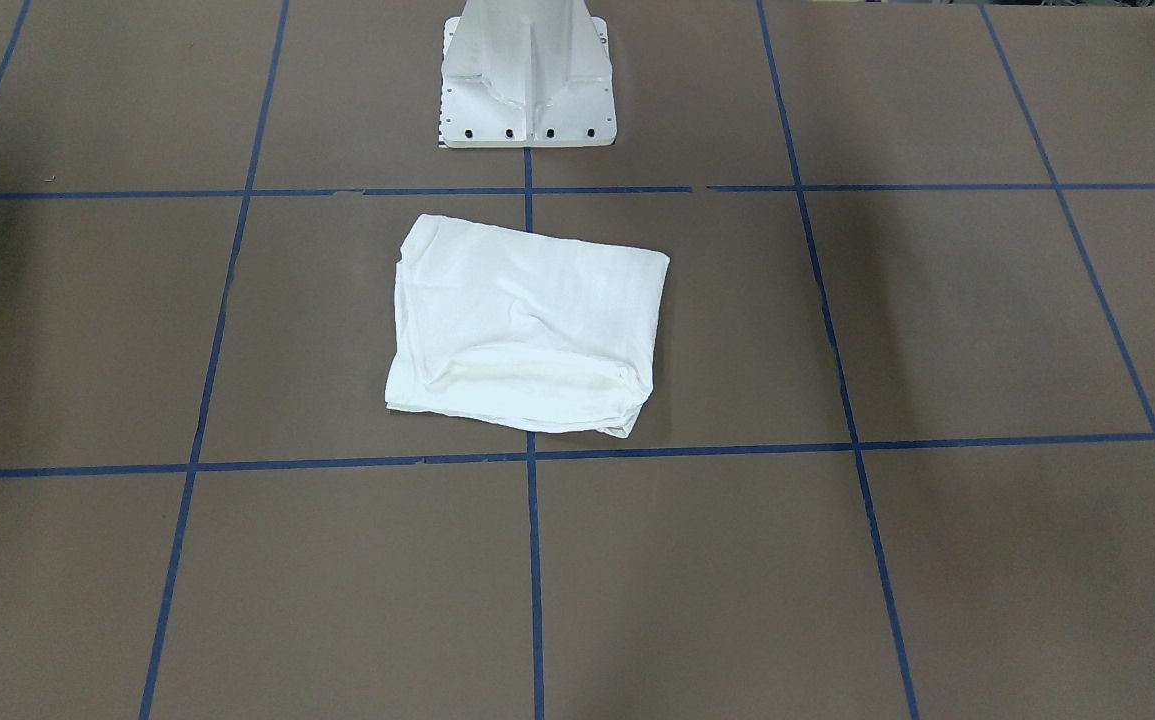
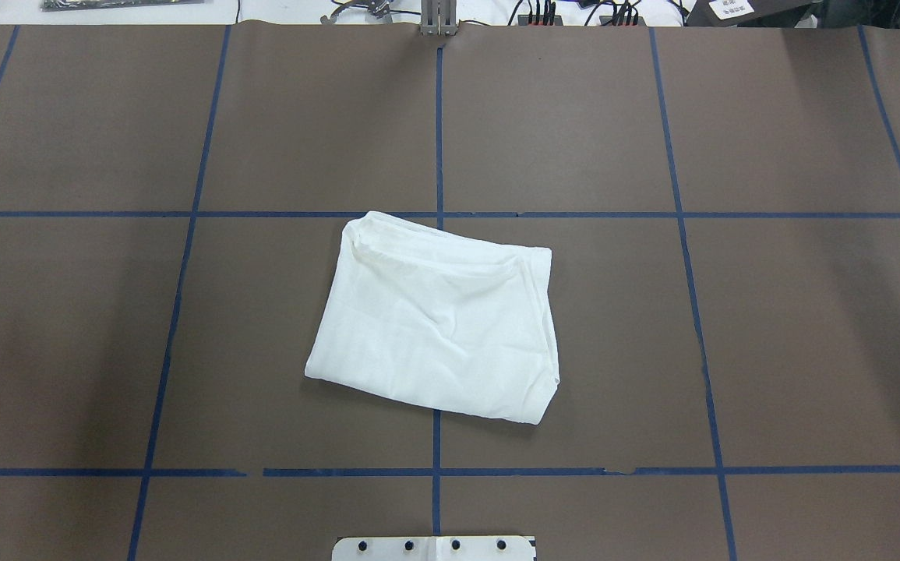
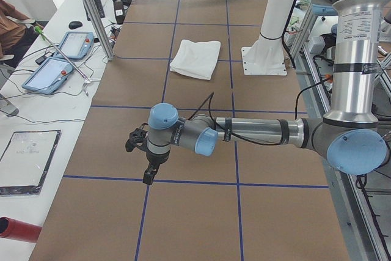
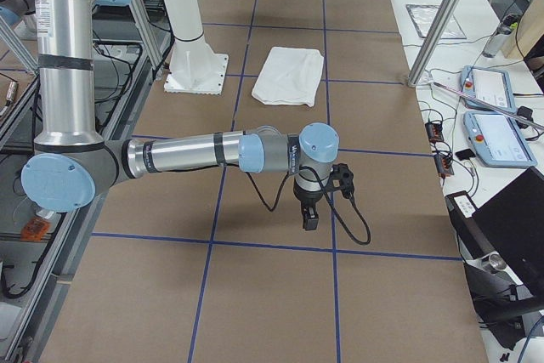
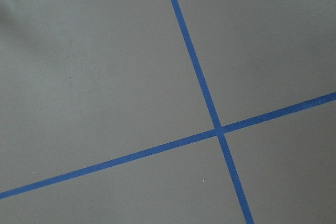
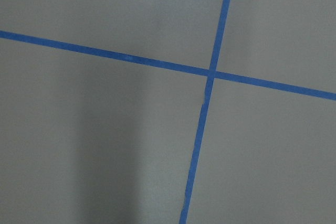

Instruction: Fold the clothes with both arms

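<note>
White folded cloth T-shirt [image 2: 434,319] is lying at twelve o'clock from the white metal pedestal base [image 2: 434,548], seen from overhead. Black left gripper [image 3: 148,175] and black right gripper [image 4: 310,218] are hovering well apart from it. Whether either is open or closed cannot be told.

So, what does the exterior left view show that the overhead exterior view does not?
Only exterior left: the left arm, its hand hovering above the brown table, and two teach pendants on the side bench. Both: cables beyond the table's edge, the folded white shirt, the white pedestal base and the blue tape grid.
</note>
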You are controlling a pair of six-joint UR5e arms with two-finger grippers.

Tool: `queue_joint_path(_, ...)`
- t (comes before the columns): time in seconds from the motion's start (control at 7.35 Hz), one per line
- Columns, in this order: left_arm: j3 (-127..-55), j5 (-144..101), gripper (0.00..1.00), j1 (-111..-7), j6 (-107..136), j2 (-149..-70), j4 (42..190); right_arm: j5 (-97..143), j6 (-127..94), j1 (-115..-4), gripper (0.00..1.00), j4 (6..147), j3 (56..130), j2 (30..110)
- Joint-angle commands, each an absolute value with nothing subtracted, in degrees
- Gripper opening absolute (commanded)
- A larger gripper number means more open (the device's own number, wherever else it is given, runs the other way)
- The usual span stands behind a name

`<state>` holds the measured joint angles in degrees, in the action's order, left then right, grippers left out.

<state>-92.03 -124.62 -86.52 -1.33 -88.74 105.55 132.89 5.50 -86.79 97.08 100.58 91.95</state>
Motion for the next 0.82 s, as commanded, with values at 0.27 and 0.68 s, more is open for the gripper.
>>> queue_joint_path(0.27, -95.0, -130.7, 1.0, -87.3, -1.4, -88.6, 95.8, 134.1, 5.3, -89.2, 1.0, 100.4, 100.5, 92.3)
queue_joint_path(0.68, -94.5, -130.8, 1.0, -87.3, -1.8, -86.6, 96.4, 134.8, 5.3, -90.8, 1.0, 100.1, 100.4, 95.0)
